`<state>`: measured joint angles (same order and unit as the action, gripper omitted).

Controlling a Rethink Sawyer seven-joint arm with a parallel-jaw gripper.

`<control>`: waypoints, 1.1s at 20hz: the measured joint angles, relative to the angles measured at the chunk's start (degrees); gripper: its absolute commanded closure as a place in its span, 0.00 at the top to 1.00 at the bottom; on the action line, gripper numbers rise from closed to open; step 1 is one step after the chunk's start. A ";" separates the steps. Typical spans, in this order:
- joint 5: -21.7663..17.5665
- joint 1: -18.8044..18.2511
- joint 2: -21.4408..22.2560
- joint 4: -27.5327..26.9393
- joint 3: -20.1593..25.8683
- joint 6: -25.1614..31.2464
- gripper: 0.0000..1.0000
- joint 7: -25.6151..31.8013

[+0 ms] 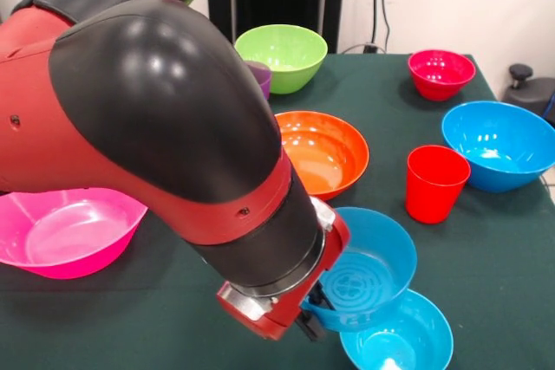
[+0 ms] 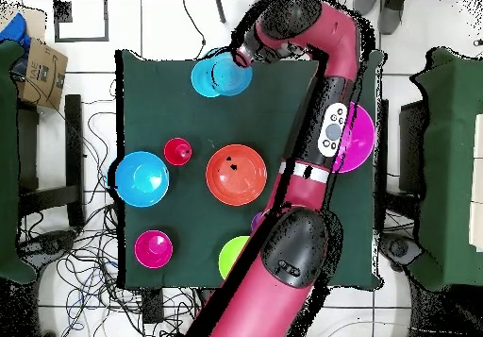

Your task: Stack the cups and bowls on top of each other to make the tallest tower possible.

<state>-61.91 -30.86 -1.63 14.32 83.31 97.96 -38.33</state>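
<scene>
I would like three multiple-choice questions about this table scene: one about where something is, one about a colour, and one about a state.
1. Where is the gripper?
A. at the small blue bowls
B. over the pink bowl
C. beside the lime green bowl

2. What colour is the cup standing between the orange bowl and the large blue bowl?
A. purple
B. red
C. green

3. How does the upper small blue bowl sit?
A. upside down on the table
B. tilted, overlapping the lower small blue bowl
C. inside the orange bowl

Answers:
1. A, the front view shows the arm's end at the rim of the upper small blue bowl.
2. B, it is plainly red.
3. B, its open inside tips toward the camera and it overlaps the lower bowl.
</scene>
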 measured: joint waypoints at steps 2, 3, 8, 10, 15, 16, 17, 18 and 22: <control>-0.01 0.01 -0.10 0.00 0.38 0.00 0.00 0.00; 0.00 0.01 -0.12 0.00 0.42 0.00 0.00 0.00; 0.35 0.01 -0.27 0.00 0.34 0.01 0.00 -0.09; 0.66 0.01 -0.34 0.00 0.25 -0.01 0.00 -0.25; 1.46 0.01 -0.59 0.00 -0.41 -1.49 0.00 -1.26; 1.62 0.01 -0.65 0.01 -0.57 -1.98 0.00 -1.51; 1.71 0.01 -0.71 0.01 -0.67 -2.37 0.00 -1.65; 1.85 0.01 -0.79 0.01 -0.78 -2.89 0.00 -1.78; 2.68 0.01 -1.40 0.01 -1.02 -4.36 0.00 -2.04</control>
<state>-59.23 -30.85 -3.03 14.33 82.29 93.60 -40.37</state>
